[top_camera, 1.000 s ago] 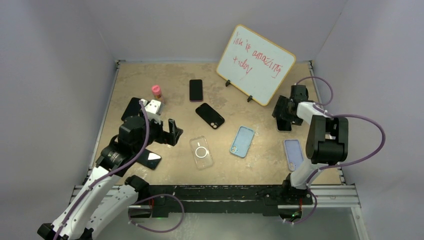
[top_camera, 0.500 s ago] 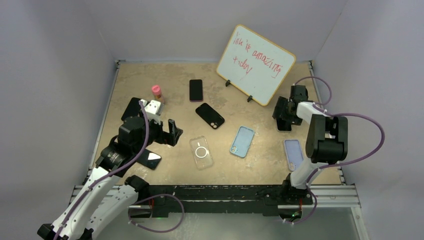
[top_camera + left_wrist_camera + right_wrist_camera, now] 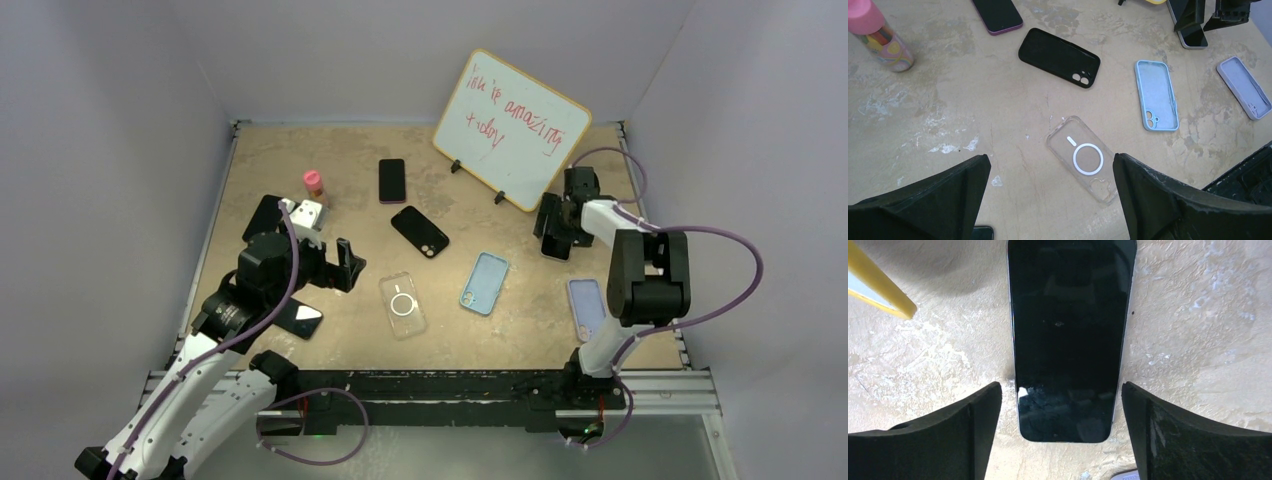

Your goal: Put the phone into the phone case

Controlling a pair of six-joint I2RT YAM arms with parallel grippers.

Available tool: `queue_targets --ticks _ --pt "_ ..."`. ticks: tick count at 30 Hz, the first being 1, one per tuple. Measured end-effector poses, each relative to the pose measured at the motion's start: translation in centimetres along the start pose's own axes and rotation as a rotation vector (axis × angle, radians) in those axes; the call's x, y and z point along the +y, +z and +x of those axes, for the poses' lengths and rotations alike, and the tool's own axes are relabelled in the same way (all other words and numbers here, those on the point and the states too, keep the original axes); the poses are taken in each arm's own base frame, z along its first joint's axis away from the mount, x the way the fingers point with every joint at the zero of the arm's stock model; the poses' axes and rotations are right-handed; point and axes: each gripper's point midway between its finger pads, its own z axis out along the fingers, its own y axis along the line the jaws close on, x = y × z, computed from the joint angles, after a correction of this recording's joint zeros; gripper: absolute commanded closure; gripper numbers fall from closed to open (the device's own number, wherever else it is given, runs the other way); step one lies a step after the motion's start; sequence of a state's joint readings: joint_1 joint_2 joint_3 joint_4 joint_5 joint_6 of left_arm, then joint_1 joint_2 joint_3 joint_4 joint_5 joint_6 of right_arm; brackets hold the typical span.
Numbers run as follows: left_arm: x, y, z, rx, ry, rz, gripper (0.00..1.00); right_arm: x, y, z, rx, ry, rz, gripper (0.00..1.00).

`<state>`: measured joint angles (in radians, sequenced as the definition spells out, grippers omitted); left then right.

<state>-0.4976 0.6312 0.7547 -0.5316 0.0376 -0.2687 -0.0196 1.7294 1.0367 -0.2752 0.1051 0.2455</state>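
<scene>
Overhead: right gripper (image 3: 556,225) sits spread over the phone (image 3: 555,254) at right-centre; left gripper (image 3: 340,268) open at left, beside the clear case (image 3: 402,304). Left wrist: clear case at bottom centre between spread fingers (image 3: 938,205). Right wrist: phone fills centre, fingers flanking its lower end, not clamped.

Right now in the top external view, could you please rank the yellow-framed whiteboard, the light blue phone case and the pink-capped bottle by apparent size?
Largest: yellow-framed whiteboard.
Middle: light blue phone case.
Smallest: pink-capped bottle, foreshortened from above.
</scene>
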Motion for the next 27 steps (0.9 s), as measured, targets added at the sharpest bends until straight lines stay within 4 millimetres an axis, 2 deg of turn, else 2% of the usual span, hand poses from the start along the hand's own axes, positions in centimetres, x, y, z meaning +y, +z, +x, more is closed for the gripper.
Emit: queue_targets --ticks 5,14,20,27 --pt "0.0 0.0 0.0 0.000 0.000 0.000 0.00 0.2 0.1 -0.9 -0.025 -0.020 0.051 0.08" --pt "0.0 0.0 0.0 0.002 0.000 -0.001 0.00 0.3 1.1 -1.2 -0.029 -0.016 0.084 0.12" --pt "0.0 0.1 0.1 0.005 0.000 -0.002 0.00 0.3 1.1 -1.2 -0.030 -0.010 0.085 0.05" --pt "0.0 0.1 0.1 0.006 0.000 -0.002 0.00 0.2 1.1 -1.3 -0.031 0.001 0.082 0.13"
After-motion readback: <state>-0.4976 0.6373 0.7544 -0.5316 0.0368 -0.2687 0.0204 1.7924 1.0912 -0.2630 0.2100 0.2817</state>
